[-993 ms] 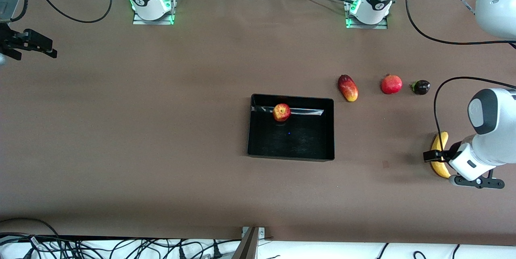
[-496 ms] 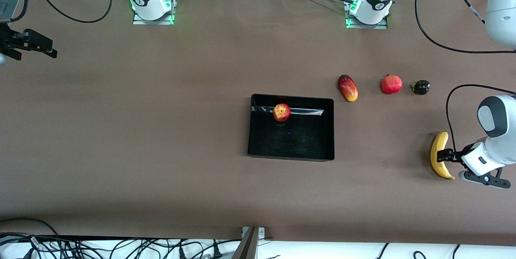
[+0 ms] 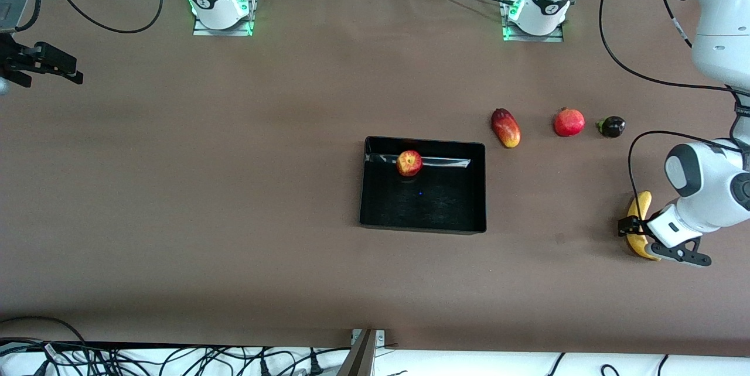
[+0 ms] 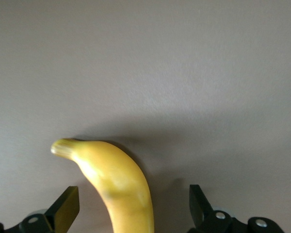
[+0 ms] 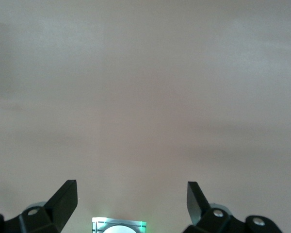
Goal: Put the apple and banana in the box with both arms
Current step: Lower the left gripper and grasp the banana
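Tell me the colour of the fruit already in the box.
The apple is red with yellow streaks, clearest in the front view.

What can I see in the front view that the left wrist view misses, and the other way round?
Only the front view shows the box with the apple inside, the mango, pomegranate and a small dark fruit in a row, both arm bases, and the right gripper waiting at the right arm's end of the table.

Only the left wrist view shows the open left gripper straddling the banana, with gaps either side.

Both show the banana and brown table.
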You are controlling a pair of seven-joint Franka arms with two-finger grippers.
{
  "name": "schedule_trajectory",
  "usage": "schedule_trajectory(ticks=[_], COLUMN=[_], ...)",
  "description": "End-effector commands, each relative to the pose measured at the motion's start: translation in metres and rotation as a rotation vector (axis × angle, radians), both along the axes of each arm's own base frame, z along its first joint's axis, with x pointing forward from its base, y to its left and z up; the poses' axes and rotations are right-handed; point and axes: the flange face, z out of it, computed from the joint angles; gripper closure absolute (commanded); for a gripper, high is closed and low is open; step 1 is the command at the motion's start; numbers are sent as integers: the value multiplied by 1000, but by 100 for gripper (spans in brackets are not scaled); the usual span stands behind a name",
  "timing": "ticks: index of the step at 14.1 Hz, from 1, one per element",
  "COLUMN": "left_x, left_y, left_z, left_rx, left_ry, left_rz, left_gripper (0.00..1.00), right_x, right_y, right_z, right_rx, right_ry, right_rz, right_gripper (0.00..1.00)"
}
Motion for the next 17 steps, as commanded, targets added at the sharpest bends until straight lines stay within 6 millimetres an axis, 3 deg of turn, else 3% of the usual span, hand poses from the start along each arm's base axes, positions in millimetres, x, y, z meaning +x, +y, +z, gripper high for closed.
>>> schedule_trajectory(ticks=[1,3,4,7,8,11,13,17], left_x=[-9,-14,-17,-21,-22,-26,-32,-35], left_y=[3,8,8,7,7,5,-19,-129], left_z=[-1,-6,-8,-4,-4,18,66,154], left_rx=[33,33,31,29,26,27,39,-76], left_ry=[6,16,24,29,33,25,37,122], left_rz=[-36,-28,-25,-11,-7,22,85,235], left_gripper=[0,0,13,93,100,100,100,100], right_x=[-2,-2,-2,-2,-2,-2,-2,-2], right_y=[1,1,0,0,1,1,1,0], right_z=[4,4,4,4,3,4,4,4], right_rx=[8,8,8,8,8,8,8,8], right_ry=[5,5,5,5,8,5,5,5], right_rz=[3,4,1,1,3,3,4,3], right_gripper=[0,0,0,0,0,0,0,0])
